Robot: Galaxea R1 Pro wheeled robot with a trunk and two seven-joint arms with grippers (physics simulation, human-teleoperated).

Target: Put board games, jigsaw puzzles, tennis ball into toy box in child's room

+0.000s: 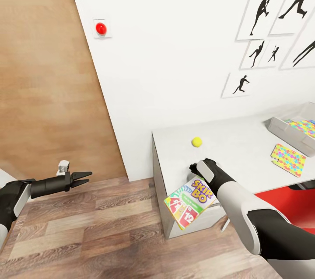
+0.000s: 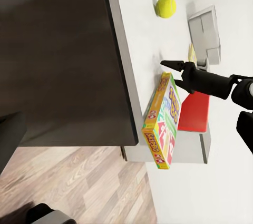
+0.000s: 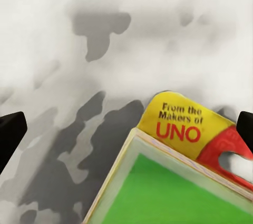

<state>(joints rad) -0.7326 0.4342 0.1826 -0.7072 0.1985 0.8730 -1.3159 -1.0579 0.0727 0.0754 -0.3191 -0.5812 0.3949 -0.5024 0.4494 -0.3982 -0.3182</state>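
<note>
The SKIP-BO board game (image 1: 191, 202) hangs tilted over the near edge of the table (image 1: 236, 139), just under my right wrist. My right gripper (image 1: 194, 169) is open above the tabletop, and its fingers (image 3: 10, 134) are spread wide to either side of the box's yellow corner (image 3: 179, 124). The tennis ball (image 1: 197, 141) rests a little beyond that hand. At the right stands the toy box (image 1: 280, 128) with one jigsaw puzzle (image 1: 304, 127) inside, and another puzzle (image 1: 288, 158) lies in front of it. My left gripper (image 1: 86, 178) is open over the floor, left of the table.
A red chair (image 1: 284, 200) is tucked under the table by my right arm. The white wall behind carries a red button (image 1: 101, 28) and black silhouette pictures (image 1: 262, 14). Wood-plank floor (image 1: 87, 235) spreads left of the table.
</note>
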